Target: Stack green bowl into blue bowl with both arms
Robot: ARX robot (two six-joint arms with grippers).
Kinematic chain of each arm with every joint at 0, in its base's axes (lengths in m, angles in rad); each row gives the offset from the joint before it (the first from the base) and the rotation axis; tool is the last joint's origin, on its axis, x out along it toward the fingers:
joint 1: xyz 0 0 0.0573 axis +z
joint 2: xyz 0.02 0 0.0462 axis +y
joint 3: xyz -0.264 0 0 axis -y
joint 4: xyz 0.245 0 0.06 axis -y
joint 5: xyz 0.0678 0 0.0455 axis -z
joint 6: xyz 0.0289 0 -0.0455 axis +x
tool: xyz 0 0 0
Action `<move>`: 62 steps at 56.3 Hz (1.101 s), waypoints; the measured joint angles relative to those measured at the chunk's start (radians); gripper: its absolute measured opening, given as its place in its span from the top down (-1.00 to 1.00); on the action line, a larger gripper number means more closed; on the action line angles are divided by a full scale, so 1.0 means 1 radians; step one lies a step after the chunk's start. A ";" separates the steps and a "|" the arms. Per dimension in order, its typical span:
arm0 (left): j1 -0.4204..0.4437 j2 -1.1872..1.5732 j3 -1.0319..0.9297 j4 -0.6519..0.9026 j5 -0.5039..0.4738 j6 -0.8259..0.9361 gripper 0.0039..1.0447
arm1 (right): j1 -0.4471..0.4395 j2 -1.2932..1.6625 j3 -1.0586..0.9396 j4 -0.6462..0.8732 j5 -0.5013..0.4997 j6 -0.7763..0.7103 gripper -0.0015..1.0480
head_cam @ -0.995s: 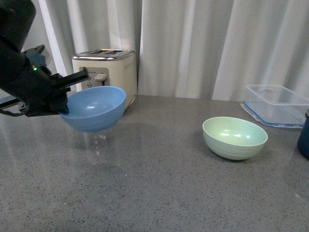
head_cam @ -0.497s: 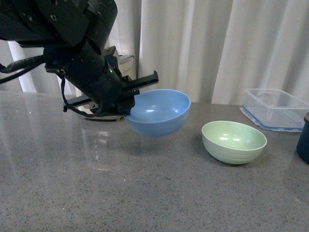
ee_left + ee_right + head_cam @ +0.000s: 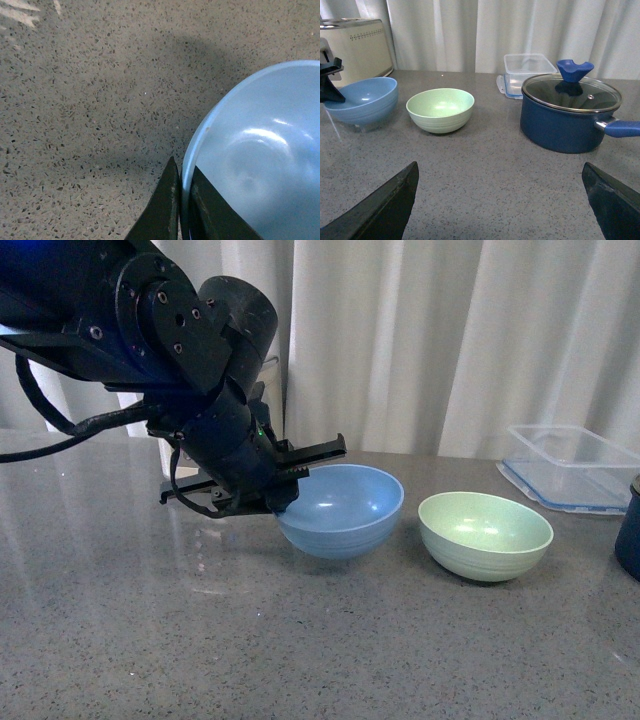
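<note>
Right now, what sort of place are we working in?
Most likely a kitchen counter, perhaps a staged one. There is a speckled stone-look countertop, a cream toaster at the back, and a blue lidded pot near a clear plastic container. White curtains hang behind.

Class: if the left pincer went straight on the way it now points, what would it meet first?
Probably the countertop, just below the blue bowl gripped in the left pincer; depth is uncertain.

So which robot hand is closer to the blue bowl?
Left. The left gripper is shut on the rim of the blue bowl, touching it. The right gripper is open and well away, with the green bowl closer to that side.
</note>
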 joint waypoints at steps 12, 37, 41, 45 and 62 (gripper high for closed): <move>-0.007 0.046 0.028 -0.012 -0.010 -0.001 0.94 | 0.000 0.000 0.000 0.000 0.000 0.000 -0.81; -0.014 -0.005 -0.003 0.039 0.045 0.007 -0.29 | 0.000 0.000 0.000 0.000 0.000 0.000 -0.81; -0.014 -0.058 -0.037 0.072 0.052 0.014 -0.50 | 0.000 0.000 0.000 0.000 0.000 0.000 -0.81; -0.014 -0.126 -0.084 0.122 0.058 0.023 -0.71 | 0.000 0.000 0.000 0.000 0.000 0.000 -0.81; 0.010 -0.526 -0.543 0.663 -0.187 0.208 -0.54 | 0.000 0.000 0.000 0.000 -0.001 0.000 -0.81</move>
